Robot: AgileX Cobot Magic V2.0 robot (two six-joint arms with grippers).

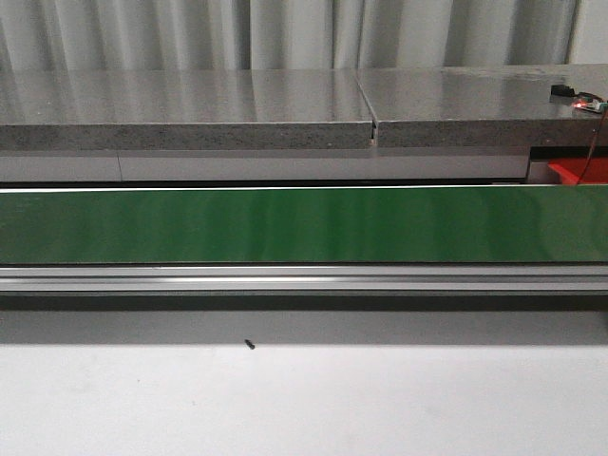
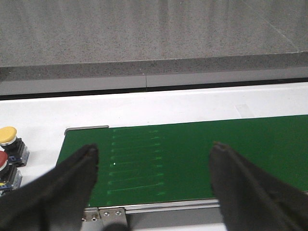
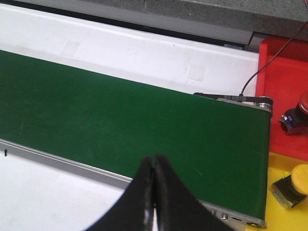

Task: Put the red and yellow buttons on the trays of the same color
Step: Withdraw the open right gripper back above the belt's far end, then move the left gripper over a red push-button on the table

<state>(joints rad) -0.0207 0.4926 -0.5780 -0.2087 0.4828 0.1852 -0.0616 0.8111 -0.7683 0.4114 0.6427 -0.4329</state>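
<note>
In the left wrist view my left gripper (image 2: pixel 153 150) stands open over the end of the green conveyor belt (image 2: pixel 192 159), nothing between its fingers. Beside that belt end on the white table sit a yellow button (image 2: pixel 8 136) and a red button (image 2: pixel 3 161), partly cut off by the frame edge. My right gripper (image 3: pixel 154 159) is shut and empty above the belt's near rail. Past the belt's other end, a red button (image 3: pixel 299 113) rests on the red tray (image 3: pixel 281 91) and a yellow button (image 3: pixel 294 183) on the yellow tray (image 3: pixel 281 216). Neither gripper shows in the front view.
The green belt (image 1: pixel 304 225) runs across the whole front view with an aluminium rail (image 1: pixel 304 278) along its near side. A grey stone counter (image 1: pixel 190 109) lies behind it. A corner of the red tray (image 1: pixel 578 173) and a thin cable (image 3: pixel 269 60) show at the right.
</note>
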